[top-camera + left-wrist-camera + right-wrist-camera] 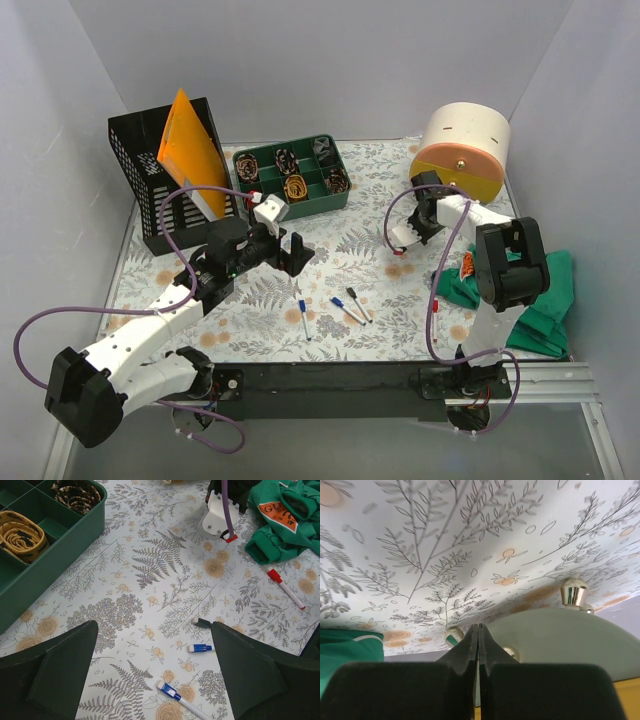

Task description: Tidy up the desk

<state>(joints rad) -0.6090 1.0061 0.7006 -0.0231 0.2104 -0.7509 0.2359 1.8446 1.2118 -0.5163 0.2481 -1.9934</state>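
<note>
— So, how far along is the tidying?

— Under halfway, I'd judge. The green compartment tray (pixel 291 180) at the back of the desk (pixel 370 245) already holds rolled bands (pixel 20 535) in several cells. An orange folder (pixel 188 150) stands in the black mesh file holder (pixel 160 185). But three markers (pixel 303 318) lie loose on the fern-print cover towards the front edge. A red marker (pixel 285 588) lies just beside the crumpled green garment (pixel 525 295) on the right, and a round cream container (pixel 462 150) lies on its side at the back right.

— And the arms?

— The left gripper (pixel 154 627) hangs over the middle of the desk, fingers spread wide, holding nothing. The right gripper (pixel 478 640) has its fingers pressed together with nothing between them. It sits low over the cover, pointed at the container's base.

— Anything in the way?

— The three markers lie close together, so lifting one may nudge its neighbour. The garment crowds the right arm's base, and the container is just beyond that arm's fingertips. The tray's cells look mostly taken, though I cannot tell whether the markers would fit.
</note>
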